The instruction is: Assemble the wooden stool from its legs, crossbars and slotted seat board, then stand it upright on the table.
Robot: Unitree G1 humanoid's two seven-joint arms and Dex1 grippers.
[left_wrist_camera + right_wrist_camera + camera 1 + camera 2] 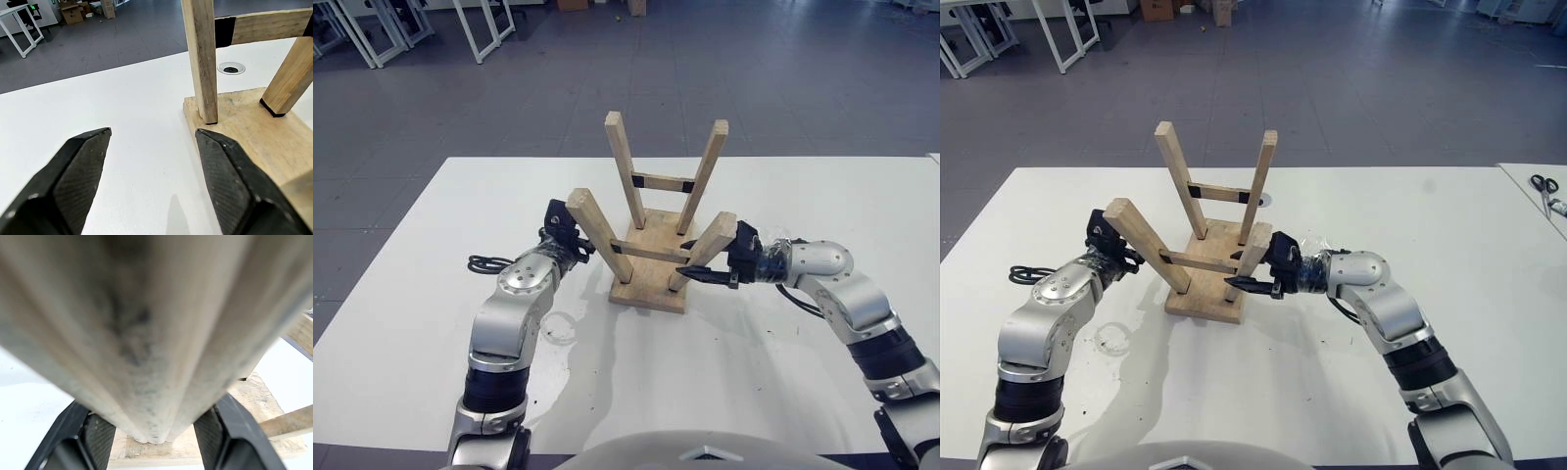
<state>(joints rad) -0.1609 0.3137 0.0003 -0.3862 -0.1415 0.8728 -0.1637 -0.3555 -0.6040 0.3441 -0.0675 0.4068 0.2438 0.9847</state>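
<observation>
stool (651, 282): pale bare wood, rough grain; table (822, 206): smooth matt white; left fingers (83, 171): matt black, finely textured

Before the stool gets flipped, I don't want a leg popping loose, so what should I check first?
1. Four legs in the seat board: ok.
2. Far crossbar and near crossbar fitted: ok.
3. Left gripper free to take the near left leg: ok, open.
4. Right gripper hold on the near right leg: cannot tell.
5. Standing upright on the table: not ok, legs point up.
</observation>
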